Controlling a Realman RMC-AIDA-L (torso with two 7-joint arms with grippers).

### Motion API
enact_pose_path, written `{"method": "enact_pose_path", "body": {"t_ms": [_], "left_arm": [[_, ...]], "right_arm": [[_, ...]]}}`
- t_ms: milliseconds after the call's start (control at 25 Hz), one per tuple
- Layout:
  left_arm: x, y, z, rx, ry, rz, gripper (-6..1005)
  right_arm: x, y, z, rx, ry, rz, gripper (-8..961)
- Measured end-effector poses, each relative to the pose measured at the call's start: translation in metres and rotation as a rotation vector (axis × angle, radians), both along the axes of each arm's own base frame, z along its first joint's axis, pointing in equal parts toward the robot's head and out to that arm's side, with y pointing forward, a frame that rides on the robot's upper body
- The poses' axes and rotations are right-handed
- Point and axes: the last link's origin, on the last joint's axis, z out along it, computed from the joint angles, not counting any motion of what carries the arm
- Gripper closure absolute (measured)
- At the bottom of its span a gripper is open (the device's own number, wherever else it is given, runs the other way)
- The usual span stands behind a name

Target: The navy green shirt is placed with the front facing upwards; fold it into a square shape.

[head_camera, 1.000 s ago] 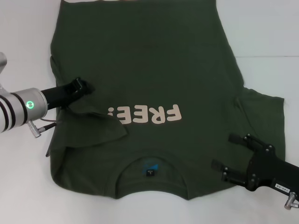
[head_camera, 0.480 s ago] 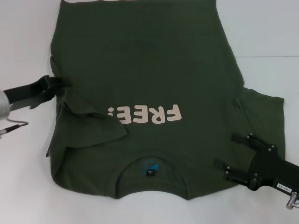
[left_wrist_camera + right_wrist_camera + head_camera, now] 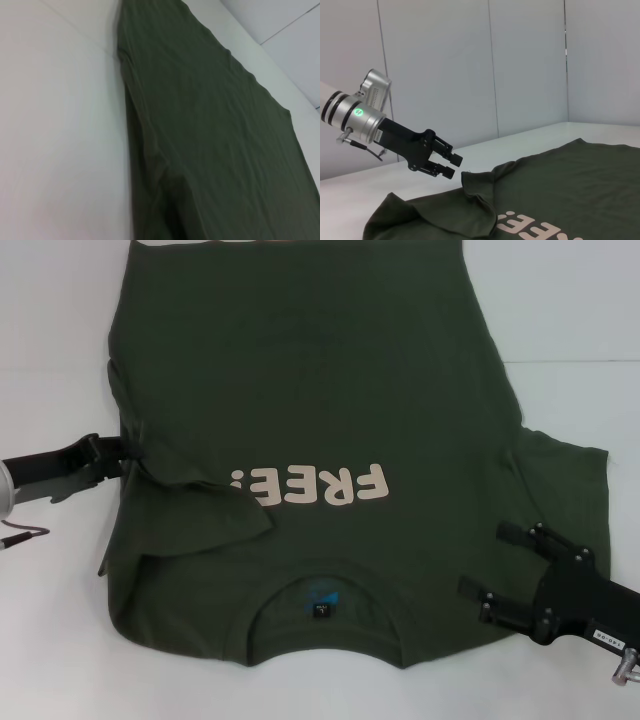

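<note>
The navy green shirt [image 3: 320, 430] lies flat on the table [image 3: 560, 310], collar nearest the robot, with the empty, parted left gripper [image 3: 128, 452] at its folded-in sleeve, while the open right gripper [image 3: 490, 570] hovers beside the unfolded right sleeve [image 3: 560, 490].

White table [image 3: 60, 640] under everything; pale panelled wall [image 3: 470, 65] behind.

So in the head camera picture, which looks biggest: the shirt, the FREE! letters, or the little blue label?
1. navy green shirt, by far the largest.
2. FREE! print, a strip across the chest.
3. blue collar label, a tiny patch inside the neck.
</note>
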Motion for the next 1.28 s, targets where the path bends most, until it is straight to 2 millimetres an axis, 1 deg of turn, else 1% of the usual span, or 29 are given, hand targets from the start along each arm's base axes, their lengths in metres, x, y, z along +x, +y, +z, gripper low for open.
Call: {"method": "enact_pose_path", "body": {"t_ms": [320, 840, 960, 1280], "left_arm": [[0.007, 0.007, -0.016, 0.001, 0.002, 0.012, 562], [0.016, 0.014, -0.028, 0.015, 0.01, 0.004, 561], [0.02, 0.016, -0.032, 0.016, -0.002, 0.0, 561], [0.042, 0.024, -0.044, 0.061, -0.072, -0.021, 561]], "right_arm": [[0.0, 0.0, 0.0, 0.0, -0.003, -0.002, 25], [0.0, 0.001, 0.001, 0.003, -0.004, -0.002, 25], [0.0, 0.001, 0.001, 0.003, -0.004, -0.001, 25], [0.0, 0.001, 0.0, 0.003, -0.004, 0.0, 25]]}}
